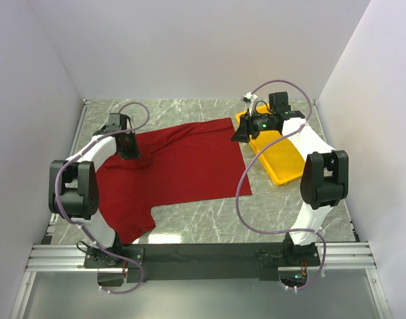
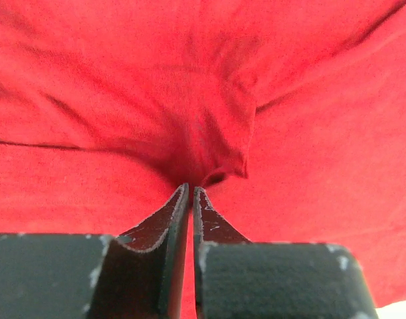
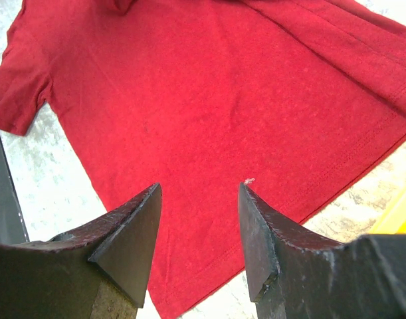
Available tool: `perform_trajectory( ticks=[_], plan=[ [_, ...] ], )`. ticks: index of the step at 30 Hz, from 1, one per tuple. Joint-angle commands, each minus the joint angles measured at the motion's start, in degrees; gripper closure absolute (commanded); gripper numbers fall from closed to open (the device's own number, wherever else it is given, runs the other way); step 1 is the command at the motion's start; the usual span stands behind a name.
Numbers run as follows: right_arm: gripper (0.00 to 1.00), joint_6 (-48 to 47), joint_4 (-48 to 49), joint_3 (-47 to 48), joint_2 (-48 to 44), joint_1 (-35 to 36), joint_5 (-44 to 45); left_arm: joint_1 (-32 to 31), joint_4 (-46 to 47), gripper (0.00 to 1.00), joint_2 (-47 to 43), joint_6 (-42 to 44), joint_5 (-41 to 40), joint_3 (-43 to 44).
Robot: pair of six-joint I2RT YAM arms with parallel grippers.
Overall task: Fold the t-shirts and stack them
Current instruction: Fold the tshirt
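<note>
One t-shirt (image 1: 183,163) lay on the desk (image 1: 256,219), first fold seemingly starting: left tool (image 2: 191,191) pinched its cloth; right tool (image 3: 199,187) hung open, likely needing a hem grip next.

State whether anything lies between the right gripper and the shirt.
Nothing visible does. The right gripper hangs open over the shirt near its hem, with only air between them.

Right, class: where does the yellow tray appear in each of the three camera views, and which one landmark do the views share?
Top external: the yellow tray lies right of centre, just right of the red t-shirt.
Left wrist: not in it; the red t-shirt fills the view.
Right wrist: a yellow sliver at the right edge.
Shared landmark: the red t-shirt, seen in all three.
</note>
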Motion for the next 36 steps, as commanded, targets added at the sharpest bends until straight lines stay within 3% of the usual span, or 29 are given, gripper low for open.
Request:
perform_trajectory(
  ticks=[1, 5, 18, 21, 23, 24, 28, 32, 36],
  plan=[
    [0.43, -0.02, 0.56, 0.43, -0.36, 0.16, -1.44, -0.2, 0.07, 0.88, -1.63, -0.58, 1.42, -1.2],
    [0.43, -0.28, 0.39, 0.43, -0.45, 0.07, -1.26, -0.2, -0.63, 0.99, -2.24, -0.94, 3.08, -2.08],
    [0.43, 0.16, 1.35, -0.36, -0.8, 0.16, -1.44, -0.38, -5.9, 0.99, -11.47, -5.77, 6.52, -12.27],
    [0.43, 0.42, 1.79, -0.63, -0.98, 0.07, -1.52, -0.29, -7.49, 0.89, -16.8, -9.1, 3.72, -13.5],
    [0.43, 0.95, 2.49, -0.98, -1.15, 0.16, -1.53, -0.29, -5.04, 0.75, -20.51, -12.0, -0.06, -13.86],
    [0.43, 1.12, 2.76, -1.33, -1.33, 0.07, -1.7, -0.29, -3.29, 0.6, -24.35, -13.75, -1.12, -14.12],
    [0.43, 0.95, 2.5, -0.89, -0.98, 0.16, -1.79, 1.02, 3.84, 0.35, -26.07, -15.52, -3.86, -13.43],
    [0.43, -0.01, 1.44, 0.6, -0.37, 0.24, -1.18, 6.99, 4.37, 0.33, -17.64, -16.67, -1.31, -6.4],
    [0.43, -0.54, 0.39, 2.88, 0.25, 0.25, -0.56, 15.24, 7.26, 0.42, -8.69, -15.09, 2.29, -0.42]
  ],
)
